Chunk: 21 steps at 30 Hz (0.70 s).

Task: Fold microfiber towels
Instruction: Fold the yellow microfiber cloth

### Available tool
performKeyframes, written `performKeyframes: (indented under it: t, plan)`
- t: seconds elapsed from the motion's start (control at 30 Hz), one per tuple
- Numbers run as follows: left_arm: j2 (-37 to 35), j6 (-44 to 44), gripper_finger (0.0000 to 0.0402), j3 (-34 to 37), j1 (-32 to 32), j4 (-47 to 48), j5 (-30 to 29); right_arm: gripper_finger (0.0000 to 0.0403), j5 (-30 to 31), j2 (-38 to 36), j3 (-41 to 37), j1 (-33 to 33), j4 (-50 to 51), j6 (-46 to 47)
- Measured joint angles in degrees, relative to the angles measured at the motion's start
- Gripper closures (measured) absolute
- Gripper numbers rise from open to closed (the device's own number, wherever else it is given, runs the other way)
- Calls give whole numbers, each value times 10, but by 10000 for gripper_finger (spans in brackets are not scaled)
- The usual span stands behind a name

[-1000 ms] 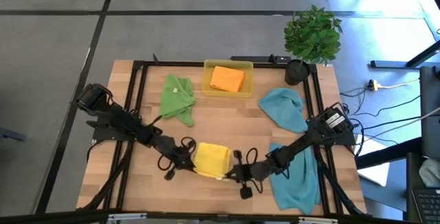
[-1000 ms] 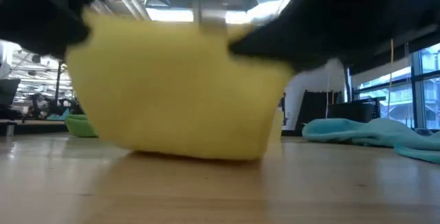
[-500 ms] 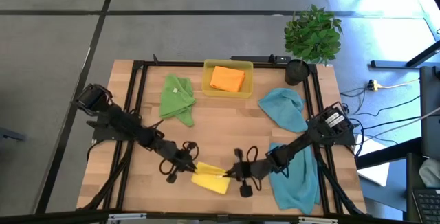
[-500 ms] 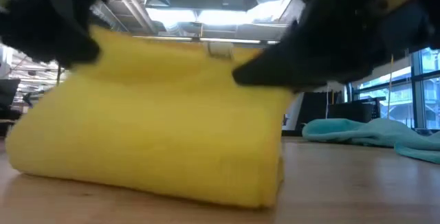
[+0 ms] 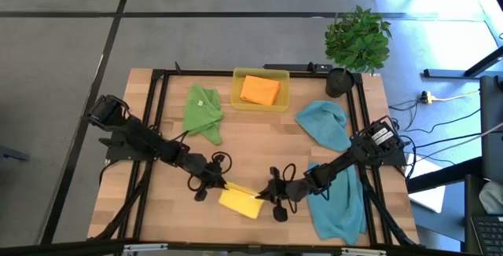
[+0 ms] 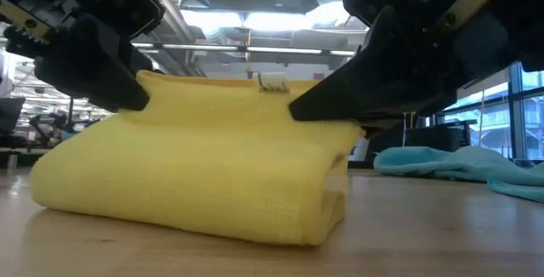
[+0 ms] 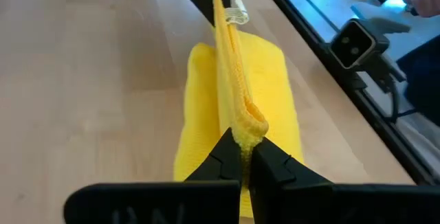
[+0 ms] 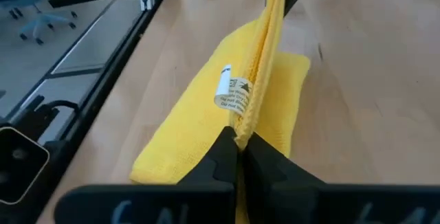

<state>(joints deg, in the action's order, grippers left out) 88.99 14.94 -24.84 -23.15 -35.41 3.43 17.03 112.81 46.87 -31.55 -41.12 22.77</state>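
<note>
A yellow towel (image 5: 239, 202) lies folded near the table's front edge, its lower layers flat on the wood (image 6: 195, 200). My left gripper (image 5: 222, 185) is shut on its left top corner. My right gripper (image 5: 262, 196) is shut on the right top corner, beside a white label (image 8: 231, 92). A green towel (image 5: 203, 112) lies crumpled at the far left. An orange towel (image 5: 259, 89) sits in a yellow tray (image 5: 236, 99). Two teal towels (image 5: 324, 124) (image 5: 338, 205) lie heaped on the right. My left gripper pinches the left corner of the yellow towel's raised top edge (image 7: 249, 124) between its two fingers (image 7: 223, 159). It comes slanting down from the table's left. The edge stands up as a doubled ridge running to the other gripper, while the rest lies on the table. CONTACT (right): My right gripper pinches the right corner of the same raised edge (image 8: 246, 129), just past the label, between its two fingers (image 8: 221, 152). It slants down from the table's right. The edge runs straight to the left gripper, with the layers below it on the wood.
A potted plant (image 5: 357, 40) stands at the far right corner. Black frame rails (image 5: 157, 115) run along the table's sides. Bare wood (image 5: 259, 142) lies between the yellow towel and the tray.
Both grippers have sunk a little with the yellow towel's top edge and stayed shut. The towel hung spread between them with its lower edge at the table; it has now been laid over toward the near edge into a thick flat fold.
</note>
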Motion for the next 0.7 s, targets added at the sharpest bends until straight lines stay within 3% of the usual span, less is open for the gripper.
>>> performKeyframes:
  t: [0.7]
  plan:
    - [0, 41, 401, 3, -5, 99, -9, 386, -32, 47, 32, -3, 66, 30]
